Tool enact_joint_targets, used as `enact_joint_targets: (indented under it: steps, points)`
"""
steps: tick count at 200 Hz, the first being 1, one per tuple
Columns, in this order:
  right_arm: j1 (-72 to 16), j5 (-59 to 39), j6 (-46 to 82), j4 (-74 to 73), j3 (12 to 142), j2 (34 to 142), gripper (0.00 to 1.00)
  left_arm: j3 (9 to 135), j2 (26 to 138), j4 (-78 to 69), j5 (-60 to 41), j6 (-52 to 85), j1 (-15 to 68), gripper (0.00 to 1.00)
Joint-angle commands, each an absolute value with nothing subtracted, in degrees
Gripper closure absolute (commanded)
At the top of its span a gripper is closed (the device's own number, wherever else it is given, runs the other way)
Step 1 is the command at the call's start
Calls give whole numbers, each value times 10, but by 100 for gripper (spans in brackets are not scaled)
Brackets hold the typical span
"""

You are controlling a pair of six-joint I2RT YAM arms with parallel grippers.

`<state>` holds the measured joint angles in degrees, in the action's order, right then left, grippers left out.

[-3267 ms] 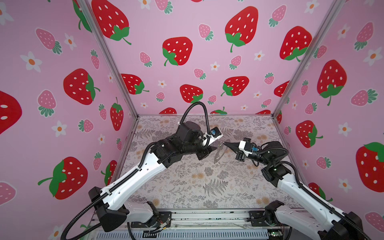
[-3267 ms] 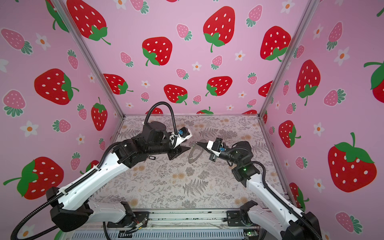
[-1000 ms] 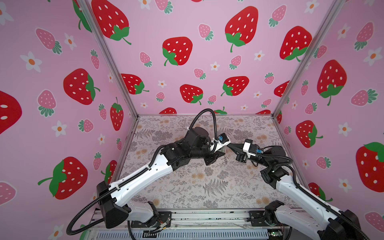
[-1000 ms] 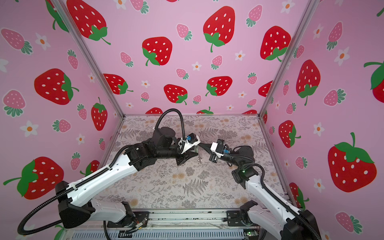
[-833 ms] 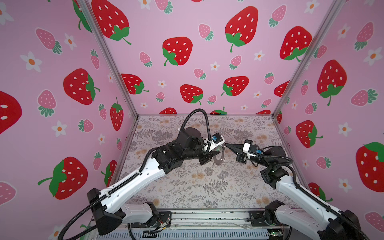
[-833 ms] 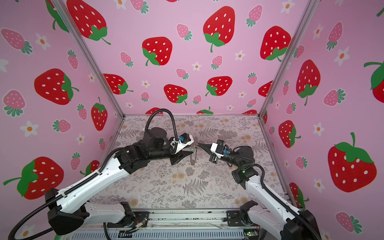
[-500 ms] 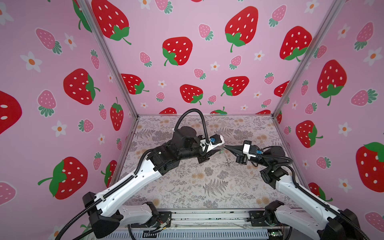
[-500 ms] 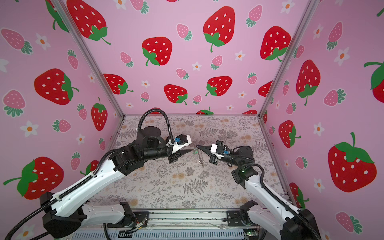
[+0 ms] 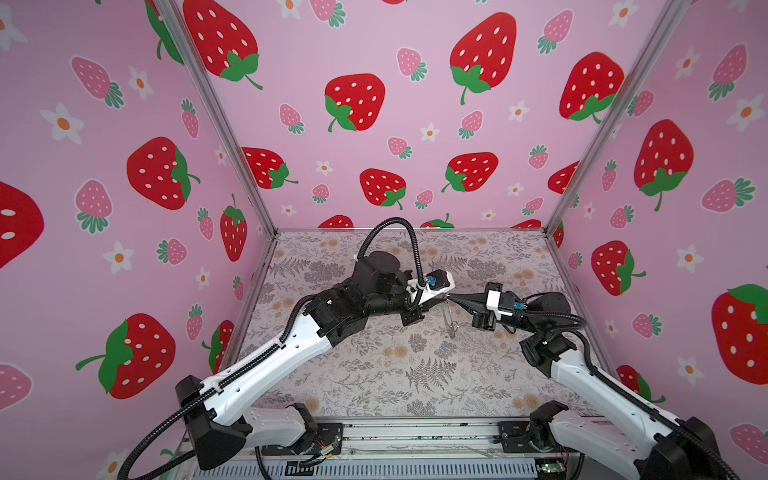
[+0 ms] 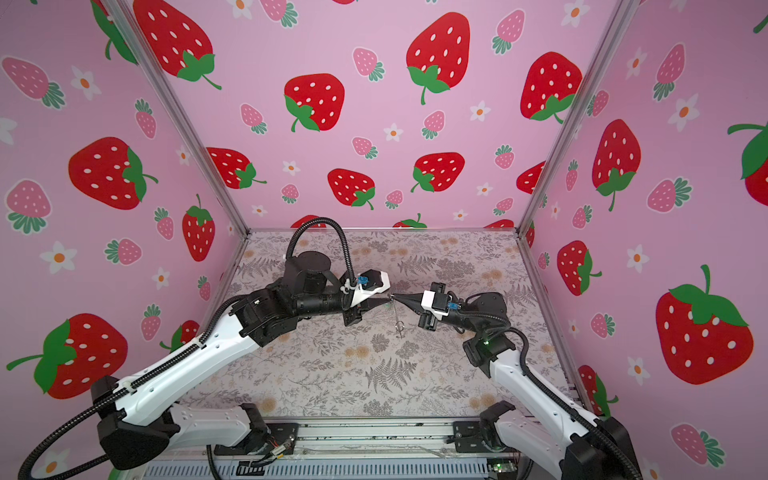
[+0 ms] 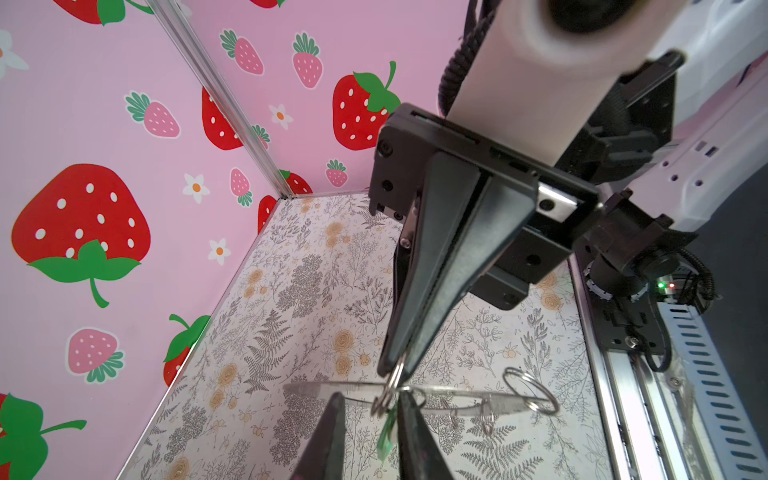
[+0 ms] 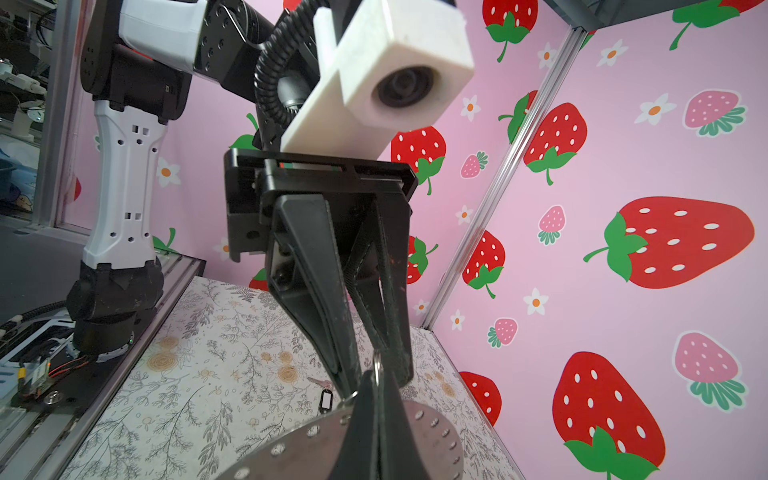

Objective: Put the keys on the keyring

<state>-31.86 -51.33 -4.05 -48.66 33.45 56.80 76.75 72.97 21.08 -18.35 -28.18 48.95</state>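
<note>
The keyring [image 11: 324, 390], a thin grey metal disc with edge holes, hangs edge-on above the table [image 9: 374, 374]. My right gripper [image 12: 376, 374] is shut on one of its small wire loops [image 11: 388, 384]. My left gripper [image 11: 372, 398] meets it tip to tip, jaws apart, either side of that loop. A green key [image 11: 386, 434] hangs between the left fingers [image 11: 332, 432], close to one of them; whether it touches I cannot tell. A black-rimmed key with a pale centre [image 12: 326, 401] lies on the table below. In both top views the keyring [image 10: 400, 326] dangles under the two meeting grippers.
A larger wire loop [image 11: 530, 388] and another small one [image 11: 486, 415] hang from the disc's far end. Pink strawberry walls [image 9: 374, 104] close in three sides. The aluminium frame rail [image 9: 415, 436] runs along the front edge.
The left arm's elbow has swung leftward while its fingertips stay at the right gripper's tips, and its jaws have narrowed. The right gripper has kept hold of the keyring, almost still.
</note>
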Motion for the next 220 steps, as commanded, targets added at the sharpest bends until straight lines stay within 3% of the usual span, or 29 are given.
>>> enact_joint_targets:
  steps: [1,50,58,84,102,122,220]
  points:
    - [-317,-529,-30,-509,345,569,100,785,729,201,-202,-292,487,78]
    - [-317,-531,-31,-504,346,572,100,785,735,200,-216,-295,486,93]
    - [-317,-531,-31,-502,346,574,100,786,736,204,-218,-297,486,100]
    - [-317,-526,-31,-504,347,575,100,788,737,213,-224,-302,486,100]
    - [-317,-514,-39,-501,346,569,100,785,733,217,-194,-294,486,78]
    - [-317,-515,-42,-496,347,568,100,775,718,224,-177,-307,483,69]
    - [-317,-531,-40,-494,356,575,100,788,726,227,-215,-309,469,71]
